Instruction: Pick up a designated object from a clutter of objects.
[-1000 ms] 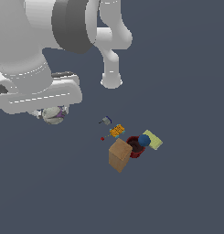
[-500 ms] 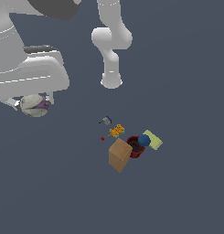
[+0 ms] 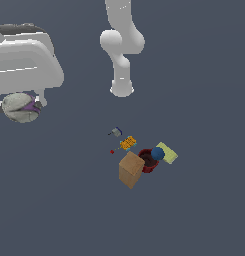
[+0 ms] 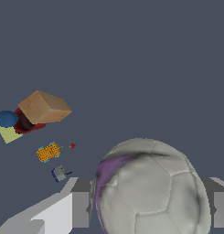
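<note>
My gripper (image 3: 21, 107) is shut on the designated object (image 3: 20, 108), an off-white ball with purple marks, and holds it high at the exterior view's left, well away from the clutter. In the wrist view the ball (image 4: 152, 189) sits between my two fingers (image 4: 81, 209). The clutter lies on the floor: a tan box (image 3: 130, 169), a dark red bowl (image 3: 148, 161), a blue ball (image 3: 158, 153), a pale yellow-green block (image 3: 168, 152), an orange gridded piece (image 3: 127, 143) and a tiny grey-blue item (image 3: 116, 132).
The arm's white base column (image 3: 122, 50) stands behind the clutter. A tiny red dot (image 3: 112, 151) lies by the orange piece. The clutter also shows in the wrist view, with the tan box (image 4: 44, 107) and orange piece (image 4: 48, 152).
My gripper with the ball has moved further toward the exterior view's left and slightly up. The clutter has not moved.
</note>
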Robot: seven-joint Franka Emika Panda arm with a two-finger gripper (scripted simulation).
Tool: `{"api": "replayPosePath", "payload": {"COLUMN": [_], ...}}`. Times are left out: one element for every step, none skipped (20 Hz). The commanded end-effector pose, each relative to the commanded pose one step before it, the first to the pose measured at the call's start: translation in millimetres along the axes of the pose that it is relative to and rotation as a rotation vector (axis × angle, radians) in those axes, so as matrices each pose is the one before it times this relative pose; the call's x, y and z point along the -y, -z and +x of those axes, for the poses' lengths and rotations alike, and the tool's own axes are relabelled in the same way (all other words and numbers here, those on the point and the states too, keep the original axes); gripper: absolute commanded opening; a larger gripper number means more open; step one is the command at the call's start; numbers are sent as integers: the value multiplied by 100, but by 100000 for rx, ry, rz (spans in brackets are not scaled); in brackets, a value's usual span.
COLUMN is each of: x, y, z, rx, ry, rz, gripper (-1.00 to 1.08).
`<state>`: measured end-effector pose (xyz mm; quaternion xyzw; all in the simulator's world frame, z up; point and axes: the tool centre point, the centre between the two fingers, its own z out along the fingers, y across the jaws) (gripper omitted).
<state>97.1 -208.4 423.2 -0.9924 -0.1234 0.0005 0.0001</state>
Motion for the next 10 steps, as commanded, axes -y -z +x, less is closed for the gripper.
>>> {"api": "replayPosePath", "payload": {"x": [-183,-54,-46,-39,-32,-25,-18,-11,-6,-1], "y": [621,152,129,107,84,63,42,24,9,1], "z": [187,55,48,42,35,30,24,18,11,3], "rx": [-92,0,0,0,0,0,0,0,0,0], "ry": [15,0,0,0,0,0,0,0,0,0], "rz": [-55,0,0,0,0,0,0,0,0,0], "gripper": [-100,-100,-100,-100,-100,-100,-100,-100,-100,-100]}}
